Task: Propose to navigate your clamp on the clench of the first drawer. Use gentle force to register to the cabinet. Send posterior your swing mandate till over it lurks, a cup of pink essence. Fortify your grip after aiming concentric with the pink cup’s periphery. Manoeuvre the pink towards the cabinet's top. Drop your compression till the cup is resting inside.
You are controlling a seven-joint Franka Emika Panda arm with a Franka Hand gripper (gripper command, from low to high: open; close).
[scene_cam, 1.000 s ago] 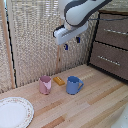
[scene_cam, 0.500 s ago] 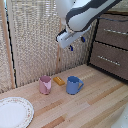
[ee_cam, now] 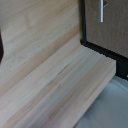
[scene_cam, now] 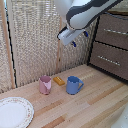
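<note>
A blue mug [scene_cam: 74, 85] is seen upright on the light wooden desk [scene_cam: 95, 107], a small yellow block [scene_cam: 59, 80] near it. A white patterned plate [scene_cam: 14, 112] lies at the exterior view's left.

Pale matt wooden table [scene_cam: 95, 102], dark wood-grain cabinet [scene_cam: 111, 45], silver handles

Colours of the things on the light wood table [scene_cam: 95, 107]

The cup [scene_cam: 45, 85] is pale pink, the mug [scene_cam: 73, 85] blue, the small block [scene_cam: 59, 80] yellow-orange, the plate [scene_cam: 12, 112] white with a patterned rim, the cabinet [scene_cam: 111, 42] dark brown with silver handles.
</note>
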